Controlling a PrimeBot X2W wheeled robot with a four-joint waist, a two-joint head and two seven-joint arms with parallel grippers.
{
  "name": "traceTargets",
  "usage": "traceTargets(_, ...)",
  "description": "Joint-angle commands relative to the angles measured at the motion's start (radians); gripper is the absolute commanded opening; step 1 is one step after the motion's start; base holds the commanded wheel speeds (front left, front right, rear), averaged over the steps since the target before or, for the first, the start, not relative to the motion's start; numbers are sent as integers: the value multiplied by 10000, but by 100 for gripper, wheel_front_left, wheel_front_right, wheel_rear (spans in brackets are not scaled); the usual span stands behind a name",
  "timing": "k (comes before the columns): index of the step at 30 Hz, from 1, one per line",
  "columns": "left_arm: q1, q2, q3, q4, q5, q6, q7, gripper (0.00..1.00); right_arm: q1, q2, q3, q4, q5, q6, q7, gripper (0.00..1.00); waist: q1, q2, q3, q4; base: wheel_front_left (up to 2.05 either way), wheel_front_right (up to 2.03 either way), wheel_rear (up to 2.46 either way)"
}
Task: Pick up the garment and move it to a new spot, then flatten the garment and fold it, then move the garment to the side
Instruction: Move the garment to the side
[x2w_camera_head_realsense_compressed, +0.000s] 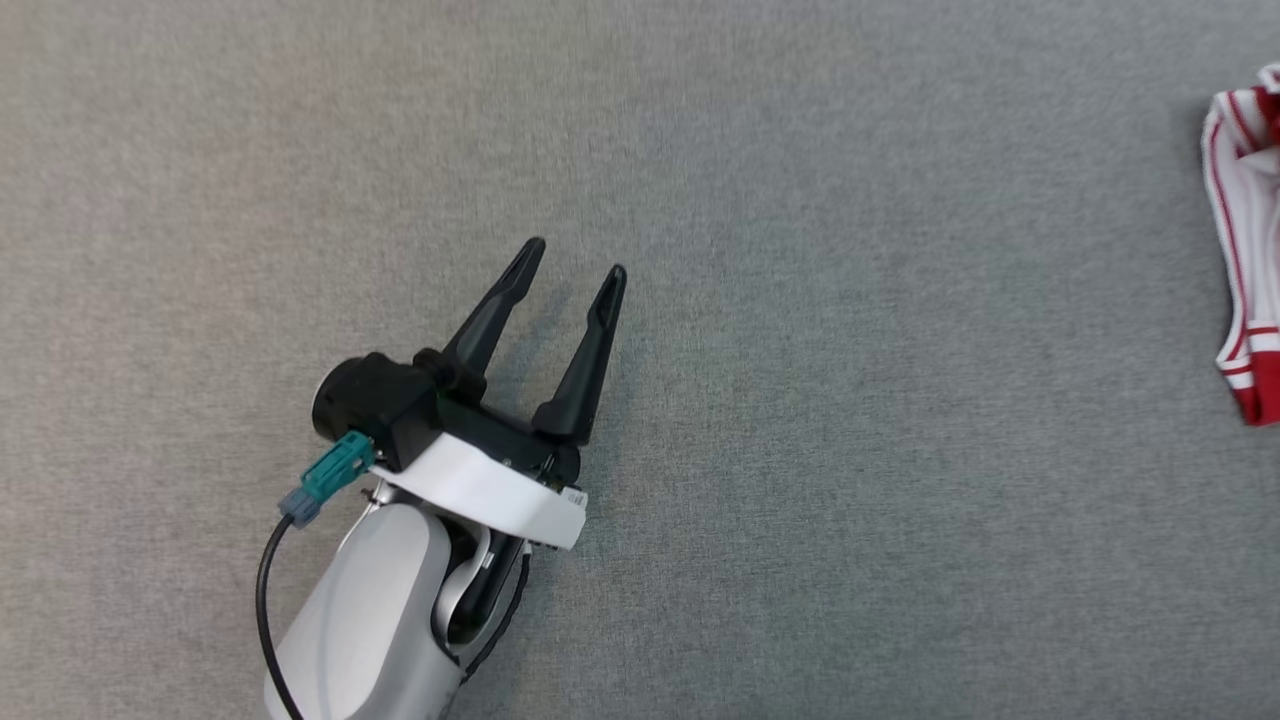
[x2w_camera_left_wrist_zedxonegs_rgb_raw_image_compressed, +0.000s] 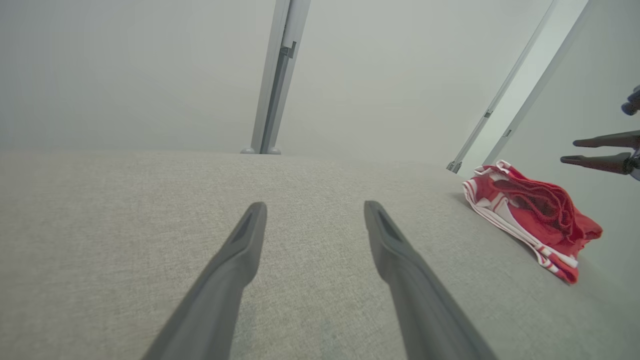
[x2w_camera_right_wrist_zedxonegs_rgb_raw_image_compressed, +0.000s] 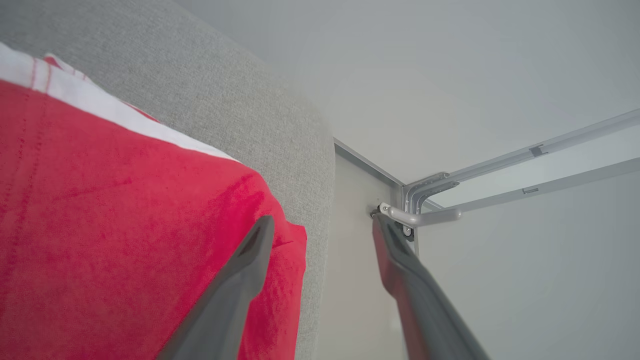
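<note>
Soft, even, fairly bright light falls from above in every view. In the head view the left claw (x2w_camera_head_realsense_compressed: 575, 260) throws only a faint, blurred shadow on the grey bench (x2w_camera_head_realsense_compressed: 800, 400), toward 6 o'clock of its tips. The garment (x2w_camera_head_realsense_compressed: 1245, 250) has a faint shadow at its 9 o'clock. Both wrist views bow straight lines near the edges. The near fingers (x2w_camera_left_wrist_zedxonegs_rgb_raw_image_compressed: 235, 270) are out of focus, and the garment close to the right wrist lens looks soft.

I read the garment (x2w_camera_head_realsense_compressed: 1245, 250) as red with white stripes and white edging. Surface (x2w_camera_head_realsense_compressed: 800, 200): plain light grey, fine weave. Left hand (x2w_camera_head_realsense_compressed: 576, 258) black, its fingers (x2w_camera_left_wrist_zedxonegs_rgb_raw_image_compressed: 235, 270) dark grey up close. Forearm (x2w_camera_head_realsense_compressed: 370, 610) pale grey-white, connector (x2w_camera_head_realsense_compressed: 338, 468) teal, cable (x2w_camera_head_realsense_compressed: 261, 590) black. Rails (x2w_camera_left_wrist_zedxonegs_rgb_raw_image_compressed: 280, 75) silver-grey.
</note>
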Motion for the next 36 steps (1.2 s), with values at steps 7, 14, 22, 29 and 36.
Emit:
traceTargets(7,826,46,439,32,33,104,-3,100,-272,1492,-321,-355,-208,-10,-745,100,0,0,-1686,26,0,0,0)
traceTargets(14,1671,49,1136,52,190,235,-4,100,590,3621,-1023,-775,-124,-10,-1920,100,0,0,-2892,264,0,0,0)
traceTargets(22,2681,45,2232,-146,514,304,-3,100,2726,5752,-2175,-1496,-457,-10,-3359,100,0,0,-3767,702,0,0,0)
traceTargets(29,3212,45,2621,-141,871,225,-3,100,4124,7096,-2953,-2023,-1012,-10,-3883,100,0,0,-4059,926,0,0,0)
traceTargets(36,3677,42,2734,-76,1216,463,-3,100,5714,8595,-3895,-2524,-2083,-10,-4285,100,0,0,-4322,1206,0,0,0)
